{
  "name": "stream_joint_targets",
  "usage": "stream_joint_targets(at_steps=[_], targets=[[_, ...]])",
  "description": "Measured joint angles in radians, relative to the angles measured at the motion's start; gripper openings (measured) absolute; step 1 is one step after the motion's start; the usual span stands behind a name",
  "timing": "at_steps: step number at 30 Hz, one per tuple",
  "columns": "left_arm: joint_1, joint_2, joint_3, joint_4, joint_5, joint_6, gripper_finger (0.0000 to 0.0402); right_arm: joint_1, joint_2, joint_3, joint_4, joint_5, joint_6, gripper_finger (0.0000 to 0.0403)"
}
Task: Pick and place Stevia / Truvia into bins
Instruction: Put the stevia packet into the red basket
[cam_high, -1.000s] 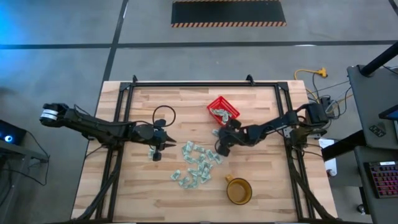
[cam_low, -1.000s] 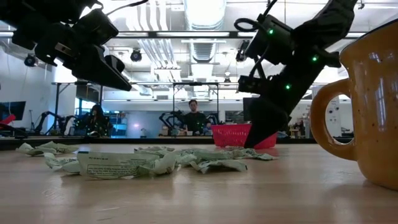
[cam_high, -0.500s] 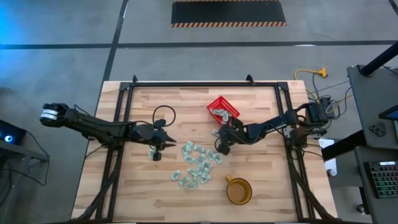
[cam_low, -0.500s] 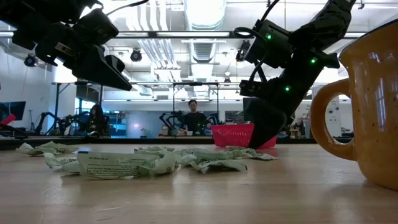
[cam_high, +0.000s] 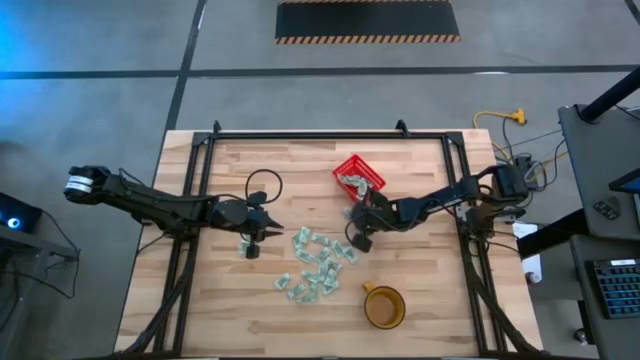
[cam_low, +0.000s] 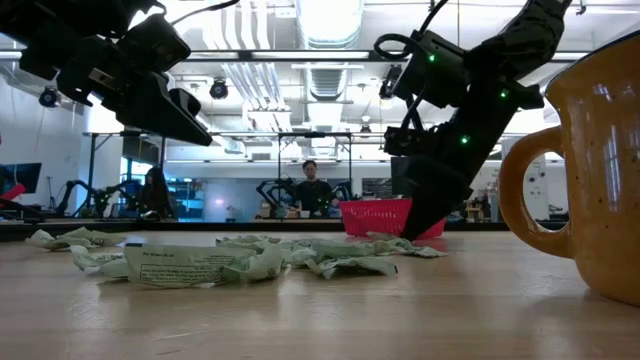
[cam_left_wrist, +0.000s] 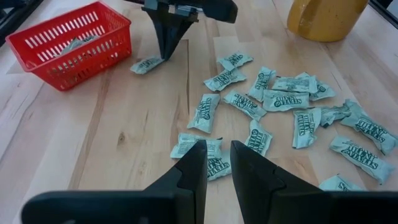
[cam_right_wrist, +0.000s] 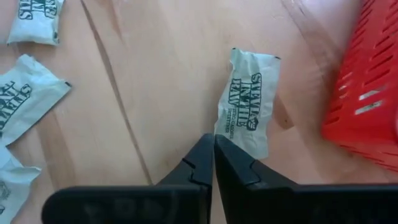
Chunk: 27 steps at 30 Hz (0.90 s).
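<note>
While left gripper (cam_high: 262, 232) hangs slightly parted, right gripper (cam_right_wrist: 213, 144) pinches together on sachet (cam_right_wrist: 247, 111) edge beside red basket (cam_right_wrist: 368, 93).

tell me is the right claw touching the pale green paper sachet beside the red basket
Touching. In the right wrist view the shut right claw meets the edge of the pale green paper sachet, with no gap showing.

An amber-brown mug (cam_high: 384, 307) stands on the wooden table (cam_high: 210, 300); a person (cam_low: 313, 190) sits in the room behind.
</note>
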Motion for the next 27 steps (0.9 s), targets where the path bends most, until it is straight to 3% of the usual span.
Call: stream_joint_targets(at_steps=[12, 19, 27], targets=[[0.000, 0.000, 0.000, -0.002, 0.000, -0.002, 0.0054, 0.069, -0.087, 0.043, -0.005, -0.035, -0.106, 0.0008], [0.000, 0.000, 0.000, -0.001, 0.000, -0.002, 0.0054, 0.091, -0.170, 0.054, -0.022, 0.099, -0.158, 0.0008], [0.000, 0.000, 0.000, 0.001, -0.003, -0.002, 0.0054, 0.088, -0.129, 0.051, -0.020, 0.102, -0.152, 0.0016]])
